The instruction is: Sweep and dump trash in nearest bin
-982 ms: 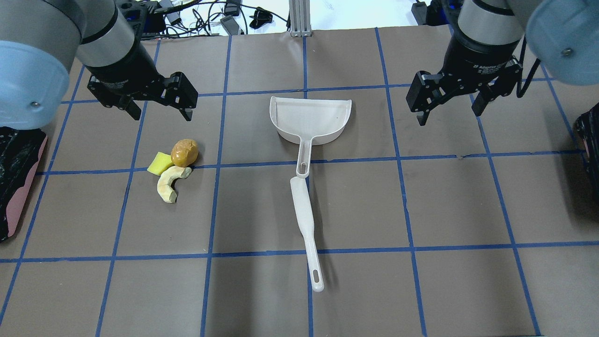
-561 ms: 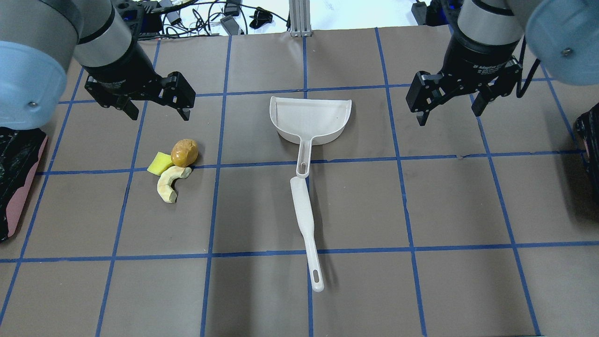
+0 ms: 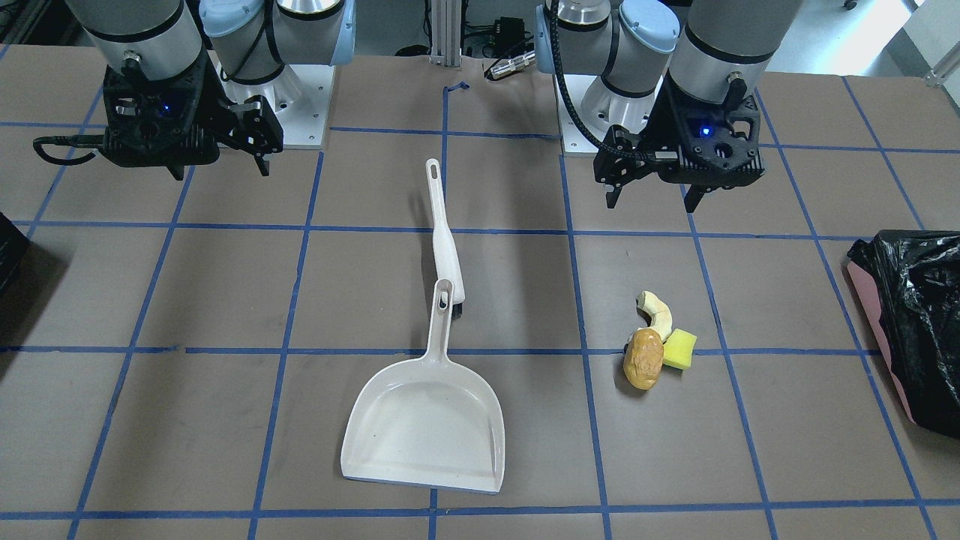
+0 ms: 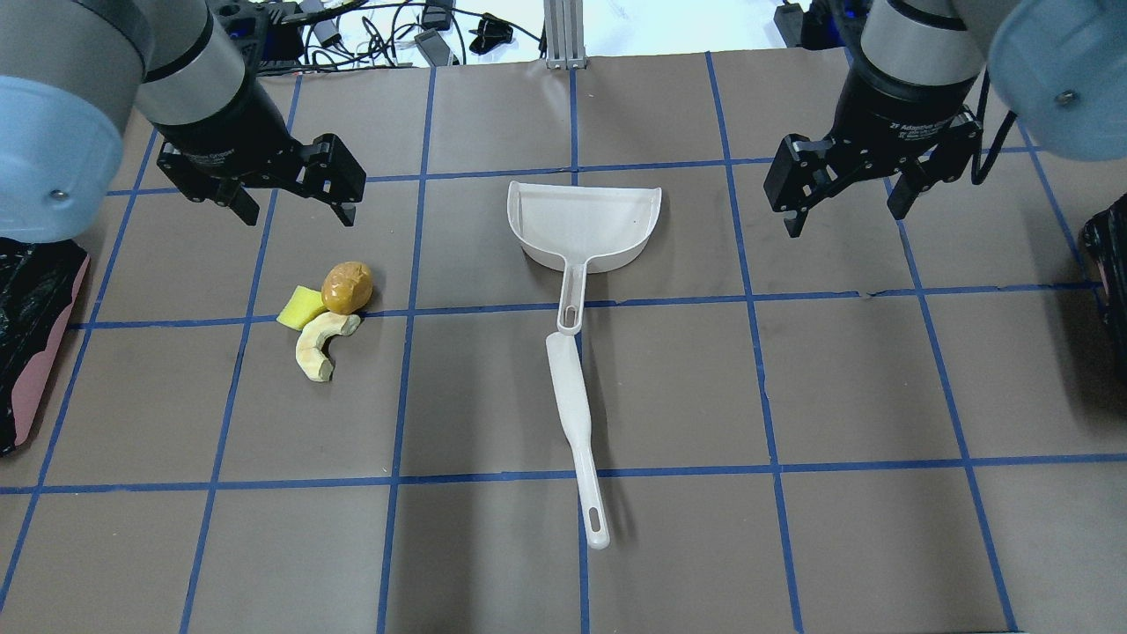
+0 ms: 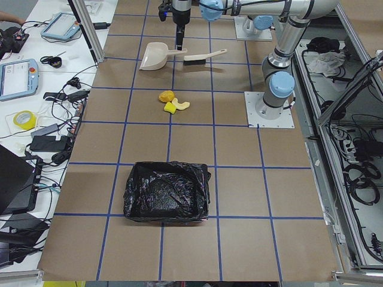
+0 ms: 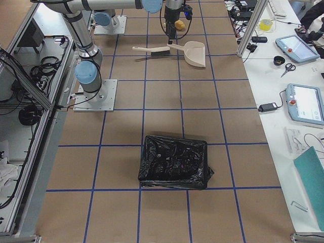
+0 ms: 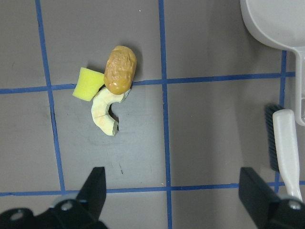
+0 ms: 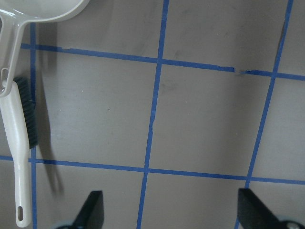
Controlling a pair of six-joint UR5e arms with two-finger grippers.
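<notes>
Orange-brown lump [image 7: 120,69], yellow sponge [image 7: 87,83] and cream peel [image 7: 104,114] lie together, clear of the spread left fingers [image 7: 95,186].

White dustpan [image 4: 585,220] and brush [image 4: 577,431]: smooth plastic, faint sheen; the brush carries dark bristles. Table [image 4: 863,387]: matt brown paper-like covering, blue tape lines. Bin [image 5: 164,212]: crinkled glossy black plastic; sponge cube [image 7: 88,83] matt, potato-like lump [image 7: 120,69] wrinkled.
</notes>
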